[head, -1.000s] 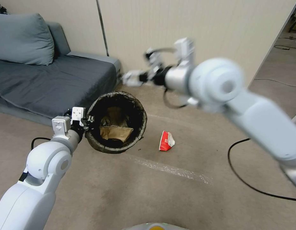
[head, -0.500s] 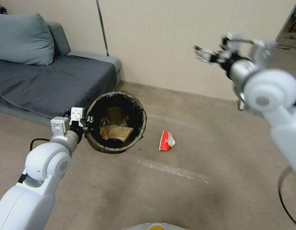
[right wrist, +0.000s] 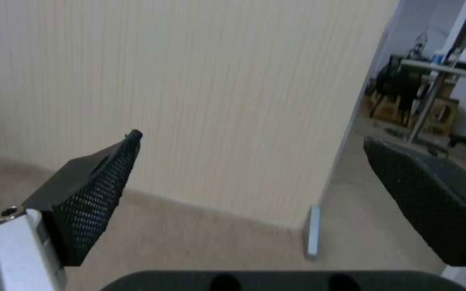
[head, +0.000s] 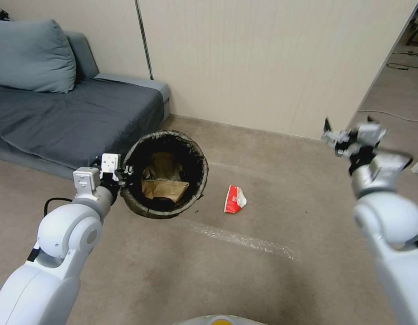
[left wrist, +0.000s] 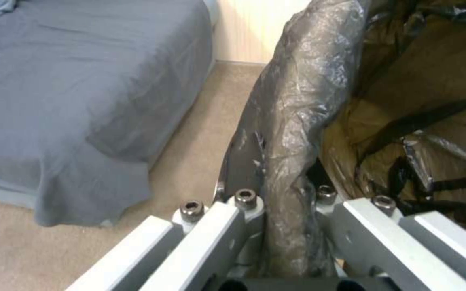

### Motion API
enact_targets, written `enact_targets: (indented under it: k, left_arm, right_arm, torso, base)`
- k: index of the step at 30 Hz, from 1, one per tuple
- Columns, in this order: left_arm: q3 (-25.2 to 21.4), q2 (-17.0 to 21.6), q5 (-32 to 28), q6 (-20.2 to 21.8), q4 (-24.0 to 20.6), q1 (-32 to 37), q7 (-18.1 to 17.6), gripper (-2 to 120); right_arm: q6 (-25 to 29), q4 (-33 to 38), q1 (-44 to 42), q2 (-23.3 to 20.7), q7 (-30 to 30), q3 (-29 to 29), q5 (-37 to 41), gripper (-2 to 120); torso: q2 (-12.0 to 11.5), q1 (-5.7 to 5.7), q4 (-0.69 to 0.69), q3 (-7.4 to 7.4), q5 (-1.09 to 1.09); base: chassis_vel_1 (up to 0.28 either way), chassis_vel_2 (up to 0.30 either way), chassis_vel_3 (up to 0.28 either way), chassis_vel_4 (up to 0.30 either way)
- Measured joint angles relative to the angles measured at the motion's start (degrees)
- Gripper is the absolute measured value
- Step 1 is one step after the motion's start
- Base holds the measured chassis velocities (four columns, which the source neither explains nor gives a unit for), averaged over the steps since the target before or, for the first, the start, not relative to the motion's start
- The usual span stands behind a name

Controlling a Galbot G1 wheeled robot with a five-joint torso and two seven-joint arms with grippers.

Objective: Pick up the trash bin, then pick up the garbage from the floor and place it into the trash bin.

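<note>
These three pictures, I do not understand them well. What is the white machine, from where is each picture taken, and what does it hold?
It is a robot with two white arms. The wide picture comes from a camera on its head, looking down at the floor. The left gripper is shut on the rim of the trash bin, a round bin lined with a dark bag, with brown paper inside. The left wrist camera shows this grip close up: the fingers clamp the bag-covered rim. The right gripper is open, holds nothing, and is raised at the right; its wrist camera looks between its black pads at the wall. A crushed red-and-white cup lies on the carpet beside the bin.
</note>
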Motion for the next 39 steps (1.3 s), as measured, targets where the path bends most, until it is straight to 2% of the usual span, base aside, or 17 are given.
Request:
enact_targets:
  k: [3,8,11,12,15,16,20,39]
  left_arm:
    - [-0.4,0.2,0.1,0.0,-0.4,0.7,0.0,1]
    - [-1.0,0.4,0.1,0.0,-0.7,1.2,0.0,1]
    - [-1.3,0.5,0.1,0.0,-0.8,1.2,0.0,1]
    - [-1.3,0.5,0.1,0.0,-0.8,1.2,0.0,1]
    - [-1.3,0.5,0.0,0.0,-0.9,1.2,0.0,1]
    - [-1.3,0.5,0.0,0.0,-0.9,1.2,0.0,1]
    - [-1.2,0.6,0.0,0.0,-0.6,1.0,0.0,1]
    - [-0.1,0.9,0.2,0.0,0.8,-0.1,0.2,1]
  right_arm:
    - [-4.4,-5.8,5.4,-1.6,2.2,-5.2,4.1,100]
    - [-5.5,-12.6,10.8,-1.7,2.9,-10.3,6.0,100]
    - [-7.4,-21.6,17.1,0.5,2.8,-15.1,8.9,100]
    - [-7.4,-21.6,17.1,0.5,2.8,-15.1,8.9,100]
    - [-7.9,-30.6,22.8,4.6,3.0,-18.1,11.1,100]
    - [-7.9,-30.6,22.8,4.6,3.0,-18.1,11.1,100]
    - [-8.3,-38.3,26.1,8.9,3.2,-19.3,12.1,100]
    - [-6.8,-59.0,32.6,17.0,2.5,-22.2,13.0,100]
  torso:
    - [0.0,0.00,0.00,0.01,0.00]
    - [0.0,0.00,0.01,0.00,-0.01]
    - [0.0,0.00,-0.01,0.01,0.01]
    - [0.0,0.00,-0.01,0.01,0.01]
    - [0.0,0.00,0.01,0.01,0.00]
    - [0.0,0.00,0.01,0.01,0.00]
    - [0.0,0.00,0.02,0.01,0.00]
    - [0.0,0.01,-0.01,0.01,0.01]
  base:
    - [0.000,0.000,0.000,0.000]
    - [0.000,0.000,0.000,0.000]
    - [0.000,0.000,0.000,0.000]
    - [0.000,0.000,0.000,0.000]
    - [0.000,0.000,0.000,0.000]
    - [0.000,0.000,0.000,0.000]
    - [0.000,0.000,0.000,0.000]
    - [0.000,0.000,0.000,0.000]
